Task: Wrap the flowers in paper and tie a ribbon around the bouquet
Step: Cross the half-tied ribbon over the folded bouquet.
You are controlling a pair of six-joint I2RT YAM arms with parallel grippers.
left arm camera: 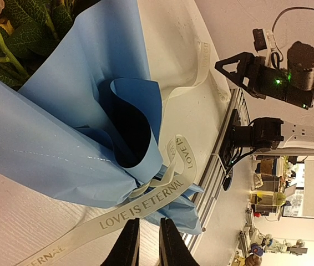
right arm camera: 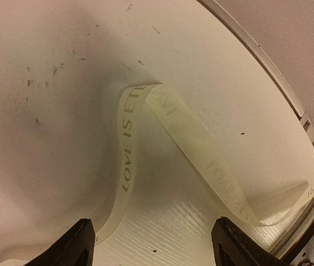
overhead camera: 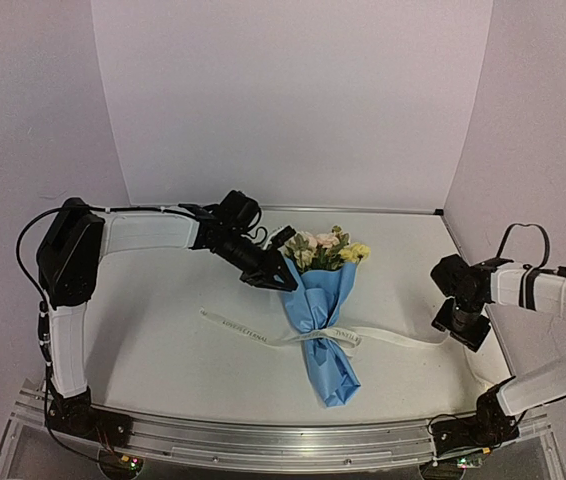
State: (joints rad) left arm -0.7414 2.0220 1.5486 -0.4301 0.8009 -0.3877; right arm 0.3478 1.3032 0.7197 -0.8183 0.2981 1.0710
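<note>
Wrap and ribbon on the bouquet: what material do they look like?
Wrap: likely thin paper, smooth blue with a slight sheen; it holds curls and creases.
Ribbon: probably woven fabric, off-white with fine ribbed texture and printed lettering; it drapes limp.

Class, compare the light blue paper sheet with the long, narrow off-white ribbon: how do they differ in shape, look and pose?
The paper is broad and wrapped in a cone around the flowers; the ribbon is a thin strip. The paper is plain; the ribbon carries printed words. The paper is bunched; the ribbon's ends trail left and right. They meet where the ribbon circles the paper's waist.
</note>
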